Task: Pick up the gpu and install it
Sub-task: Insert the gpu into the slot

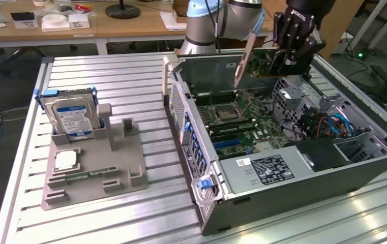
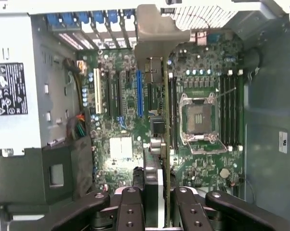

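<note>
The gpu hangs on edge above the open computer case, its green board showing and its metal bracket pointing down toward the case's rear wall. My gripper is shut on its upper edge. In the wrist view the gpu runs edge-on between my two fingers, with my gripper clamped on it. It hovers over the motherboard, close beside the blue slot. The card is clear of the board and not seated.
The processor socket and memory slots lie beside the card. The power supply fills the case's near end. A grey holder on the slatted table carries a hard drive. Desks stand behind.
</note>
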